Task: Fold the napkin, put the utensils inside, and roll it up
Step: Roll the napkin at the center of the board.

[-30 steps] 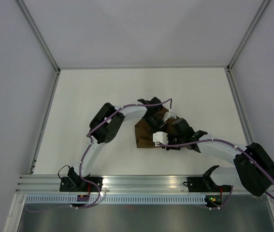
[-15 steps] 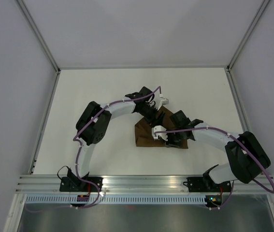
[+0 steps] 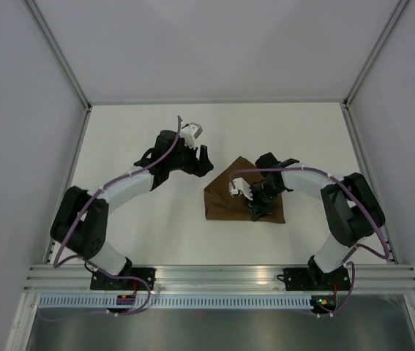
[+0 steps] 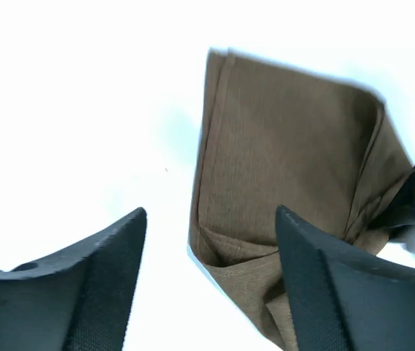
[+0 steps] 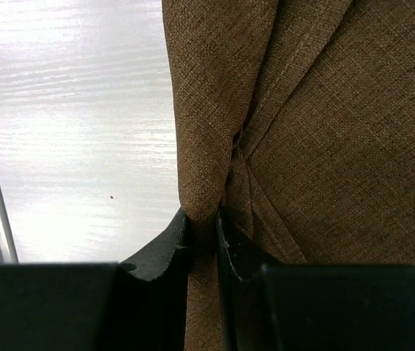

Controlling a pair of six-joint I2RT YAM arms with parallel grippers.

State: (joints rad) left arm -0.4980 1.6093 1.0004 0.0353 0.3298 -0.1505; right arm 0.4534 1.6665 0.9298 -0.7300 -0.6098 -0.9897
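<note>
The left arm sweeps up from its base in a long curve, its elbow out toward the left wall and its forearm reaching across to the middle of the table. The left claw hangs over bare tabletop with its jaws spread wide and nothing between them. From the wrist view, the left claw frames the white surface, and its two dark fingers are well apart.

The napkin lies just beside this claw, on the side toward the other arm and a little nearer the bases. It is folded into a rough triangle with its point toward the far wall. Ahead of the open fingers the napkin shows layered edges, with a bunched fold at its near corner.

The right arm rises from its base and doubles back at the elbow near the right wall. Its forearm runs across to the left, and the wrist bends down onto the cloth. The right claw sits on the near right part of the napkin. In the wrist view the right claw is closed tight on a raised ridge of the brown fabric. The cloth spreads away to one side of the pinch, with bare table on the other.
</note>
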